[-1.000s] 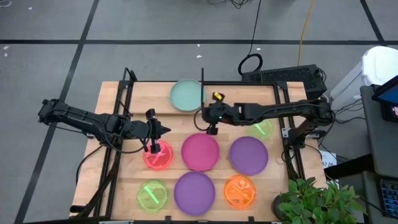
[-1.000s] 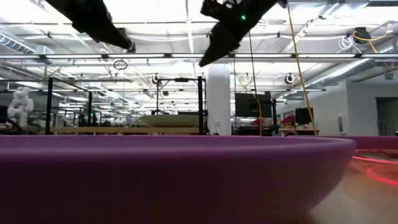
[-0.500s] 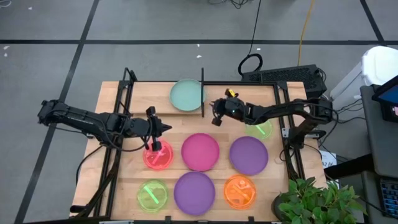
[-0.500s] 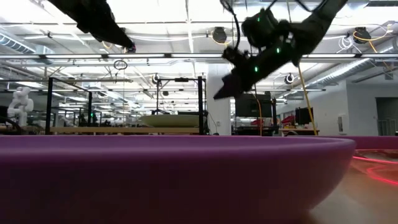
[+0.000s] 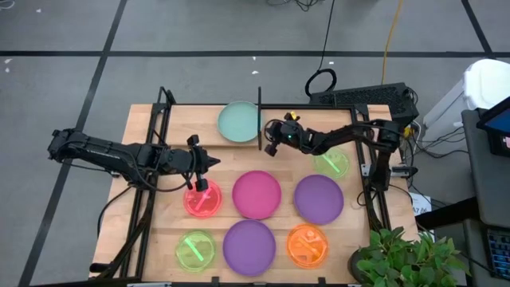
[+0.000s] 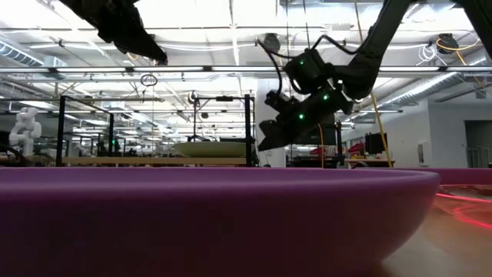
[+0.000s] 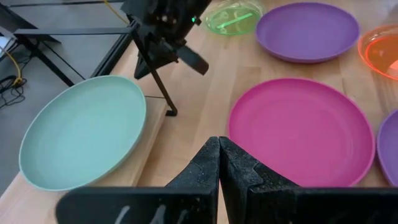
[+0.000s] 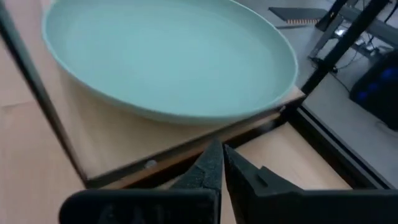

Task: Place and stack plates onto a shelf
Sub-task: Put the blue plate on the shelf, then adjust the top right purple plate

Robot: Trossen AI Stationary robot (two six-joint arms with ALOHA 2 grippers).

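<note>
One pale teal round plastic plate (image 5: 240,122) sits on the narrow wooden shelf (image 5: 209,124) at upper centre; seven others lie on the wooden counter (image 5: 151,247). Right pincer (image 5: 269,148), closed and empty, hangs beside the shelf's black post (image 5: 259,119) and could knock it. Left pincer (image 5: 197,188), closed, hovers over bare counter near the translucent red plate (image 5: 202,199).

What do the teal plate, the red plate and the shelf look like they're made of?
Teal plate: probably opaque plastic, with a smooth matte surface of even colour and a soft raised rim.
Red plate: likely translucent plastic, since it glows and the table shows faintly through it.
Shelf: a pale wooden board with a visible edge, in a thin black frame, apparently metal.
</note>
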